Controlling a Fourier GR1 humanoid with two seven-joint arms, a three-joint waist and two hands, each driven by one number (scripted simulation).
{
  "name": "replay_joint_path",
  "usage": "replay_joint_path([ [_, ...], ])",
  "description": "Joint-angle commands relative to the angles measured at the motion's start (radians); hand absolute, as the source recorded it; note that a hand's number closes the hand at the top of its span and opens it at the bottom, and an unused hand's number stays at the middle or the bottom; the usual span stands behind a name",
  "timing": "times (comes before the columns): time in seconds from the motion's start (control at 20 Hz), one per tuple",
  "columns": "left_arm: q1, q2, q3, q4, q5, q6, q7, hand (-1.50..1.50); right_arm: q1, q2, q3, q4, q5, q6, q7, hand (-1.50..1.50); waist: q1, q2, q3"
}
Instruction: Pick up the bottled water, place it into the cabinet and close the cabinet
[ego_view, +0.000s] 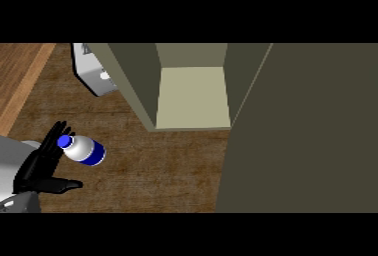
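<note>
- The cabinet door (303, 130), a plain dark olive panel, stands swung open and fills the right side of the view.
- The worktop (155, 170) is dark brown wood, with a paler wooden strip along its left edge.
- The cabinet (193, 95) is open at the top centre, with dark olive walls around a pale cream floor.
- The left hand (40, 170) comes in at the lower left. Its black fingers are straight and close together, pointing up the view, and its thumb sticks out to the right. It is curled round nothing.
- A white and grey object (96, 75) lies left of the cabinet; I cannot tell what it is.
- The bottle (85, 151) is white with a blue cap and a blue band low on its body. It is over the worktop just right of the fingers, well left of the cabinet opening. I cannot tell whether it touches the fingers, or whether it stands or is tilted.
</note>
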Motion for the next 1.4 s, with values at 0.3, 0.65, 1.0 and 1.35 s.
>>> replay_joint_path([
  [0.3,-0.147,-0.012,0.001,0.321,-0.063,0.075,-0.229,-1.50,0.005,-0.024,0.046,-0.107,0.099,-0.036,0.075,-1.50,-0.012,0.003,-0.003],
  [0.65,-0.213,0.018,0.032,0.409,-0.041,0.075,-0.282,-1.50,0.033,-0.062,0.060,-0.138,0.089,-0.038,0.060,-1.50,-0.021,0.003,-0.003],
  [1.0,-0.240,0.000,0.018,0.446,-0.040,0.000,-0.316,1.50,-0.009,-0.058,0.040,-0.094,0.069,-0.057,0.055,-1.50,-0.008,0.003,-0.002],
  [1.35,-0.227,-0.029,-0.100,0.347,-0.161,0.120,-0.462,1.50,-0.013,-0.061,0.042,-0.038,0.054,-0.071,0.005,-1.50,-0.008,0.000,-0.001],
])
